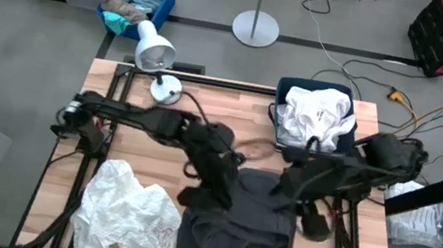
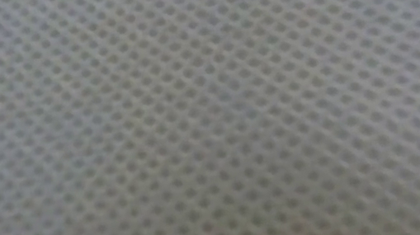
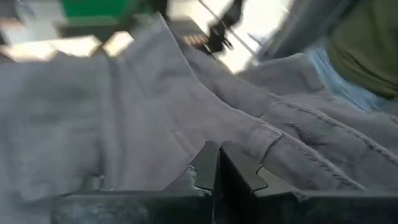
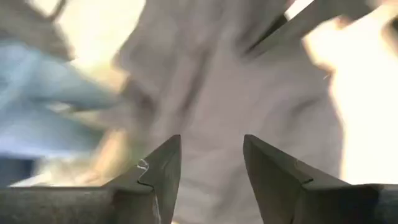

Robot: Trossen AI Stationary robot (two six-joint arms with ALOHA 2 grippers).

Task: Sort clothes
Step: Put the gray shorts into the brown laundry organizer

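Charcoal grey garment [image 1: 255, 204] is held up in the air directly under both my end effectors, its cloth filling both wrist views. My left end effector [image 3: 217, 163] is fully closed, fingers pressed together with a fold of that grey cloth pinched between them, while my right end effector [image 4: 211, 163] hangs just over the same garment with its fingers parted and nothing between them. White clothes [image 1: 127, 214] sit heaped beside my left end effector, and more white clothes [image 1: 321, 114] fill a blue bin [image 1: 285, 88] beyond my right one.

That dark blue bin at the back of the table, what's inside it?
The dark blue plastic bin holds crumpled white fabric garments, heaped level with its rim. They fill it, so anything underneath them and the bin's bottom stay hidden.
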